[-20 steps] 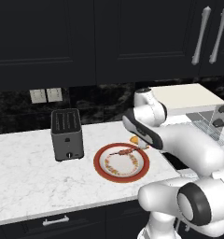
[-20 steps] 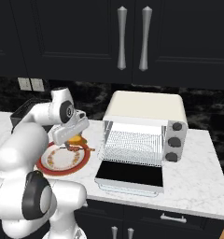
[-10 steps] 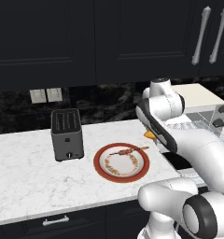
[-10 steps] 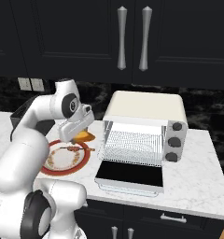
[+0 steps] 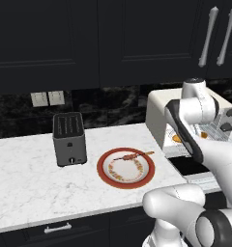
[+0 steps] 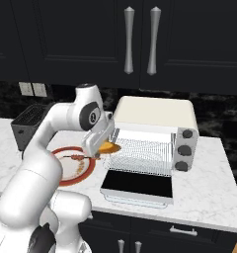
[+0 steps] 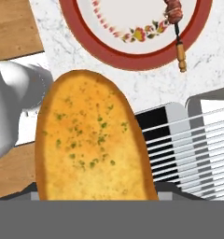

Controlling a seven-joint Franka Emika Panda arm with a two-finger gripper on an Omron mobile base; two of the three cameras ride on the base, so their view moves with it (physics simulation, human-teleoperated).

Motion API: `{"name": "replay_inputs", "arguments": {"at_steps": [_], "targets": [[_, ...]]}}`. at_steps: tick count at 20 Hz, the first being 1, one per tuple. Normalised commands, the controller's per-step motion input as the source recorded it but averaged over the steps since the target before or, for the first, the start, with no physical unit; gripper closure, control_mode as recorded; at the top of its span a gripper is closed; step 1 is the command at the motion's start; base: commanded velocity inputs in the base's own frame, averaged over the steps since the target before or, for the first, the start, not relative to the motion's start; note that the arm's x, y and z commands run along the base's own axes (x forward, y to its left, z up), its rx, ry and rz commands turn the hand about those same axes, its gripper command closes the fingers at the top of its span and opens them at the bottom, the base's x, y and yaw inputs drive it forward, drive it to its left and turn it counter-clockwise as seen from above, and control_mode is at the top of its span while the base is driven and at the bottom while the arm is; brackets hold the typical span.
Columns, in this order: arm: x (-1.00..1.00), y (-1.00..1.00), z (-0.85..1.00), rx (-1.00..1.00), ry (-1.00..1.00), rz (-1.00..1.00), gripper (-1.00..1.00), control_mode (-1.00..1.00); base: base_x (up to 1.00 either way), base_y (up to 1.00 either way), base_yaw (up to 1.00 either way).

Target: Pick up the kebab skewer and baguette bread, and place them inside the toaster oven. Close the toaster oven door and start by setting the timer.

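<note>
Carrying the baguette bread (image 7: pixel 93 140), the gripper (image 6: pixel 101 144) has swung from above the plate (image 5: pixel 126 166) to the toaster oven (image 6: pixel 155 114) mouth. Its fingers are clamped on the loaf, which juts toward the wire rack (image 6: pixel 142 154).

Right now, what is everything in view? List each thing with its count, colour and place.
baguette bread: one, golden-orange, held at the oven's left opening
kebab skewer: one, reddish-brown, on the plate
plate: one, red-rimmed white, on the counter
toaster oven: one, cream-white, at the counter's right
toaster oven door: one, dark glass, folded down open
slot toaster: one, dark grey, left of the plate
counter: one, white marble
cabinets: black, above
end effector: one, grey, gripping the baguette bread
</note>
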Motion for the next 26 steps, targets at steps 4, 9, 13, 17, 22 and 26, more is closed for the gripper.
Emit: {"name": "replay_inputs", "arguments": {"at_steps": [4,9,13,17,22,26], "targets": [[0.00,-0.70,0.10,0.00,-0.06,0.07,1.00,-1.00,0.00,0.00,0.00],[0.10,-0.64,0.15,0.00,-0.06,0.02,1.00,-1.00,0.00,0.00,0.00],[0.05,-0.59,0.17,0.00,-0.07,0.02,1.00,-1.00,0.00,0.00,0.00],[0.06,-0.54,0.14,0.00,-0.06,0.03,1.00,-1.00,0.00,0.00,0.00],[0.32,-0.29,0.01,0.00,-0.02,0.03,1.00,-1.00,0.00,0.00,0.00],[0.22,-0.08,0.00,0.00,-0.06,0.07,1.00,-1.00,0.00,0.00,0.00]]}}
